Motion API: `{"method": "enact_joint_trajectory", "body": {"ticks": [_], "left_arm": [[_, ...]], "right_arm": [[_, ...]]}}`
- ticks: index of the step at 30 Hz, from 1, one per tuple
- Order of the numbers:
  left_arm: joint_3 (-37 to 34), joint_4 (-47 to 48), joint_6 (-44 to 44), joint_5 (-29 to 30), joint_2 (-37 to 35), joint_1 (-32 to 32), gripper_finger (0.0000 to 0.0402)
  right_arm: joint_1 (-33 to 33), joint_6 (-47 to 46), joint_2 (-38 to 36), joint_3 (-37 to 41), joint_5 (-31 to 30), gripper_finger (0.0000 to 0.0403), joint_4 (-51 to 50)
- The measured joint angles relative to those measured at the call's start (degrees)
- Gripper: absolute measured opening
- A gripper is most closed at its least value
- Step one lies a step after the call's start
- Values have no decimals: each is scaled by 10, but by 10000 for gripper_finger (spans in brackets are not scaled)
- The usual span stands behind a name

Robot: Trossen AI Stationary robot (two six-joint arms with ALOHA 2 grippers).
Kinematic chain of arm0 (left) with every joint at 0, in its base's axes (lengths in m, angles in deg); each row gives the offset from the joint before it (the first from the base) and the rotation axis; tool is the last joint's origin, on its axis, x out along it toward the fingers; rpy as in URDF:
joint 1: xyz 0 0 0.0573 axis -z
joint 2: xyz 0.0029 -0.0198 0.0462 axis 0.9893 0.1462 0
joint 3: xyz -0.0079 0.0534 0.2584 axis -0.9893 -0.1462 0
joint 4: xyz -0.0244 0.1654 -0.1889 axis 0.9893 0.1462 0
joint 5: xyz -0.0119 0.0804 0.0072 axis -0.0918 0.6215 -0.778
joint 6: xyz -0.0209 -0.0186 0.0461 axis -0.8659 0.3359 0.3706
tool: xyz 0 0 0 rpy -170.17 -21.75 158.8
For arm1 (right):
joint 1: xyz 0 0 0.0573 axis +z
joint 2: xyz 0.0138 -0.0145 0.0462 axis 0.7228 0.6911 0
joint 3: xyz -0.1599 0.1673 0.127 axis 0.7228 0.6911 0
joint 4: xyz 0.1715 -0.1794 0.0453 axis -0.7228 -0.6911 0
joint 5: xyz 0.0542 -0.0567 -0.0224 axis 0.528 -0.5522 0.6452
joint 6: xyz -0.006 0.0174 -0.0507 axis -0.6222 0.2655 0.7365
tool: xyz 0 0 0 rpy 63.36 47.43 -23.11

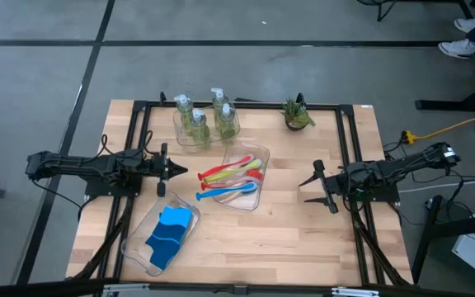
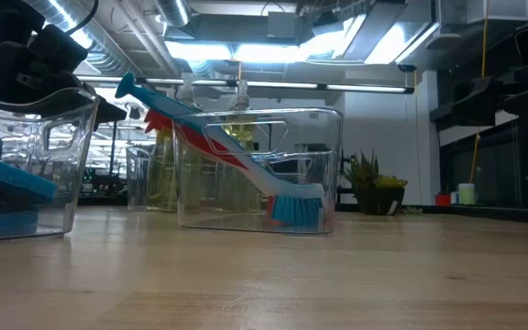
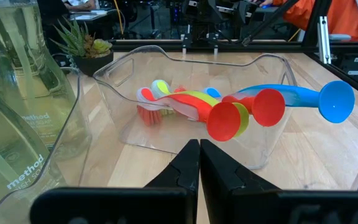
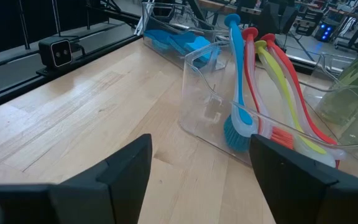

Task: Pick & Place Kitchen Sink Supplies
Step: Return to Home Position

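Note:
Several red, blue and yellow-green brushes lie in a clear tray at the table's middle, their handle ends sticking out over its left rim. Four pump bottles stand in a clear tray at the back. Blue sponge pieces lie in a clear tray at the near left. My left gripper hangs shut at the left, just short of the brush handles. My right gripper hangs open at the right, apart from the brush tray, nothing between its fingers.
A small green potted plant stands at the back right. A black frame runs along the table's sides. Bare wood lies between the brush tray and my right gripper and along the near edge.

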Motion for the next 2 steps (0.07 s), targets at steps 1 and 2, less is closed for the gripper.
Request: {"method": "enact_joint_trajectory", "body": {"ticks": [1, 2], "left_arm": [[0, 0, 0, 0, 0, 0, 8], [0, 0, 0, 0, 0, 0, 8]], "right_arm": [[0, 0, 0, 0, 0, 266, 0], [0, 0, 0, 0, 0, 266, 0]]}}
